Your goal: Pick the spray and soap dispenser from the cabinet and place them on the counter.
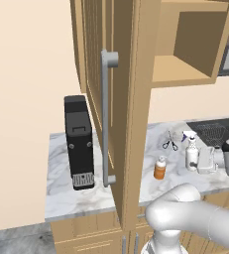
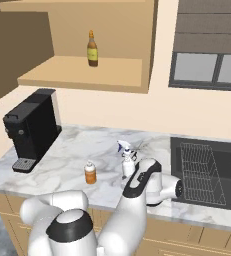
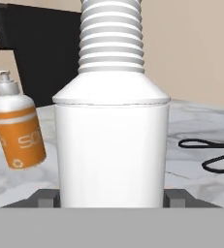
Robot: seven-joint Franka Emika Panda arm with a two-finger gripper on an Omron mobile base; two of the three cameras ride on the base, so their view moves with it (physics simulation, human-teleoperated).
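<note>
The spray (image 3: 111, 135), a white bottle with a ribbed neck, stands upright on the counter (image 2: 62, 170) and looms large in the hand view. My gripper (image 3: 111, 197) is shut on its lower body, one fingertip (image 3: 46, 197) against each side. From the left the spray (image 1: 191, 154) shows its blue trigger head, with my gripper (image 1: 199, 161) reaching in from the right. The spray (image 2: 128, 162) and gripper (image 2: 130, 174) sit near the sink. The orange soap dispenser (image 1: 159, 168) (image 2: 90, 173) (image 3: 19, 131) stands on the counter to the spray's left. The cabinet (image 1: 121, 99) door hangs open.
A black coffee machine (image 1: 79, 141) (image 2: 32, 130) stands at the counter's left end. Scissors (image 1: 169, 144) (image 3: 210, 152) lie behind the spray. A dark sink (image 2: 207, 170) with a wire rack is to the right. A brown bottle (image 2: 92, 48) stands on the cabinet shelf.
</note>
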